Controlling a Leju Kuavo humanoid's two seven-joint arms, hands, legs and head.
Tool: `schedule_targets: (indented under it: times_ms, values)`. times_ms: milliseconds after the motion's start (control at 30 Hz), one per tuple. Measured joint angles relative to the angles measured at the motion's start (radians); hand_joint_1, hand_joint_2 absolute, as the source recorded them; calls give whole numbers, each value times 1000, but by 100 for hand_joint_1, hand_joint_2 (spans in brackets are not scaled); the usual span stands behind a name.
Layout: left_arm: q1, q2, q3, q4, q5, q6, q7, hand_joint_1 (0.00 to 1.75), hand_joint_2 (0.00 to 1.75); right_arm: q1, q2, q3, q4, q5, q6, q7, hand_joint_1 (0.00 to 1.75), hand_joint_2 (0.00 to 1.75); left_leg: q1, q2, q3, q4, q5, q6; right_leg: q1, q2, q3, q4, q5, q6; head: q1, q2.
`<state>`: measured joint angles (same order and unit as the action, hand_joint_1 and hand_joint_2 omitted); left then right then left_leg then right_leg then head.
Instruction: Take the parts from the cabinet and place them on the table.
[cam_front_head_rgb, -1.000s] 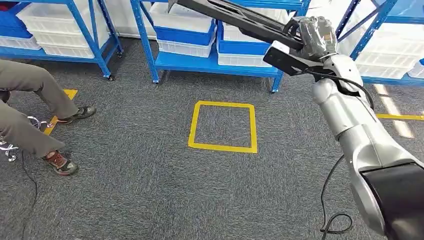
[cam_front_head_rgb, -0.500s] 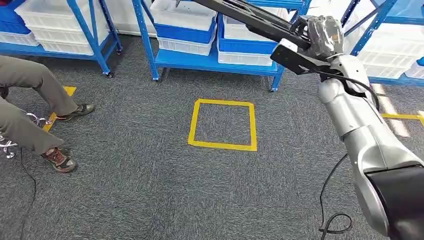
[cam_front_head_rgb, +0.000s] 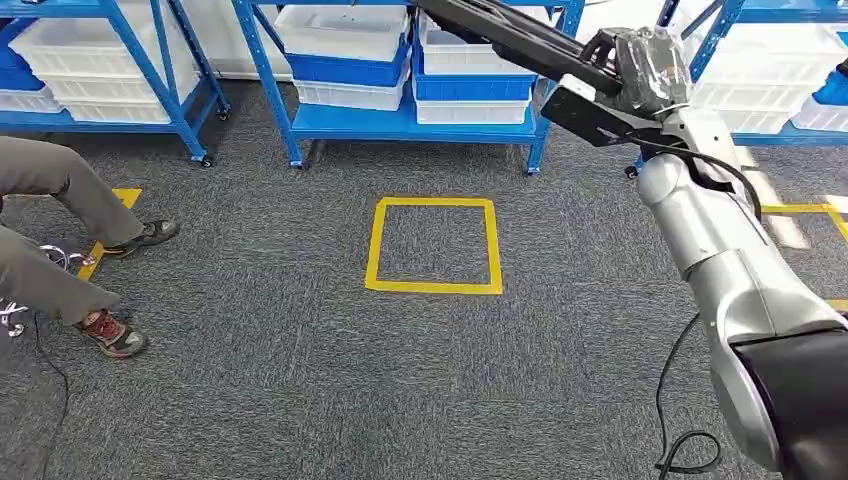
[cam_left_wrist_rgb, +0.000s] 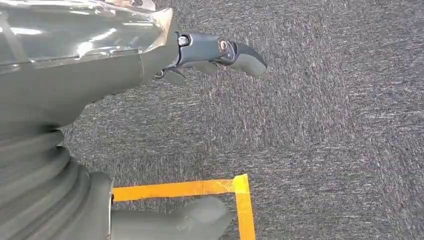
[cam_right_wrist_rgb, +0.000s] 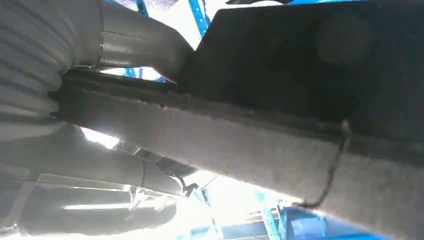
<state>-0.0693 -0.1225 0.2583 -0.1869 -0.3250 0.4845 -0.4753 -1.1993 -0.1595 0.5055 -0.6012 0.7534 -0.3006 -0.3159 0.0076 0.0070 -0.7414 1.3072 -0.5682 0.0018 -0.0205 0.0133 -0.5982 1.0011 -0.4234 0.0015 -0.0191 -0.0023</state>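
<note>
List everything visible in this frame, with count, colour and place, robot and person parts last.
part: one, long, black, held raised in front of the shelving
shelving: blue racks along the far side
bins: several, white and blue, on the racks
tape square: one, yellow, on the grey carpet
cable: black, by the right arm
person's legs: two, grey trousers, at the left edge
right hand: grips the part
left hand: hangs over the carpet, holding nothing

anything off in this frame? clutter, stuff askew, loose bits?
Mostly tidy. Two things: a loose black cable loops on the carpet beside the right arm, a possible snag, and a person's legs stretch out near the yellow floor square. The right hand grips a long black part.
</note>
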Motion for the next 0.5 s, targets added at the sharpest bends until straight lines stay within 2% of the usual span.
schedule_targets:
  times_ms: [33, 67, 100, 133, 167, 200, 267, 300, 333, 367, 400, 433, 467, 500]
  values:
    - [0, 0, 0, 0, 0, 0, 0, 0, 175, 2, 0, 0, 0, 0, 0, 0, 169, 175, 3, 0, 11, -22, 18, -1, 0, 3, -2, 2, 0, 0, -1, 0]
    - [0, 1, 0, 0, 0, 0, 0, 0, 175, 2, 0, 0, 0, 0, 0, 0, 169, 175, 5, 0, 48, -88, 59, 1, 0, 7, -2, 4, 0, 0, 0, 0]
    - [0, 2, 0, 0, -1, 1, 0, 0, 175, 0, 0, 0, 0, 0, 0, 0, 169, 175, 7, -6, 99, -182, 104, 4, 0, 10, -2, 5, 0, 1, -1, 0]
    - [-1, 2, 0, 0, -2, 2, 0, 0, 175, -2, 0, 0, 0, -1, -1, 0, 169, 175, 9, -19, 141, -262, 128, 7, 0, 13, -2, 6, 0, 2, 0, 0]
    - [-2, 2, 0, 0, -1, 2, -3, 0, 175, -7, -1, 0, 0, -1, -1, 0, 169, 175, 6, -32, 154, -286, 112, 8, 10, 16, -11, 9, 3, 9, 0, 0]
    - [-2, 2, 2, 0, 4, 2, -14, 0, 175, -9, -1, 0, 0, -1, -1, 0, 169, 175, 4, -27, 147, -284, 114, 12, 7, 17, -13, 9, 6, 12, 2, 0]
    - [-1, 2, 9, 0, 16, 1, -39, 0, 175, -7, -2, 0, 0, 0, -2, -1, 169, 175, -4, -23, 145, -283, 118, 21, 7, 23, -16, 0, 14, 25, 1, 0]
    - [-2, 0, 11, 0, 22, 1, -47, 0, 175, -7, -3, 0, 0, 0, -3, -1, 169, 175, 0, -17, 148, -294, 126, 32, 14, 26, -20, -2, 16, 34, 1, 0]
    - [-3, 0, 13, -1, 22, 3, -59, 0, 175, -7, -6, 0, 0, 0, -3, -1, 169, 175, 3, -8, 149, -303, 134, 42, 10, 16, -29, 13, 4, 36, 0, 0]
    - [-3, 0, 17, -3, 22, 13, -72, 0, 175, -10, -9, 0, 0, 1, -3, -2, 169, 175, 1, -8, 147, -304, 137, 48, 12, 6, -52, 61, -28, 30, 3, 0]
    - [-2, 0, 19, -4, 22, 21, -82, 0, 175, -9, -10, 0, 0, 1, -3, -2, 169, 175, 1, -4, 144, -304, 139, 51, 8, 1, -92, 151, -70, 24, 3, 0]
    - [-2, -1, 20, -4, 25, 22, -99, 0, 175, -7, -12, 0, 0, 1, -3, -2, 169, 175, 0, 0, 142, -304, 140, 52, 8, 0, -129, 235, -102, 23, 2, 0]
    - [-2, -2, 23, -4, 31, 21, -113, 0, 175, -2, -16, 0, 0, 0, -3, -2, 169, 175, -1, 3, 140, -303, 140, 53, 9, 0, -158, 299, -122, 25, 2, 0]
    - [-2, -3, 28, -4, 35, 20, -133, 0, 175, 3, -22, 0, 0, 0, -3, -2, 169, 175, -2, 8, 138, -303, 141, 54, 9, 0, -171, 333, -128, 32, 3, 0]
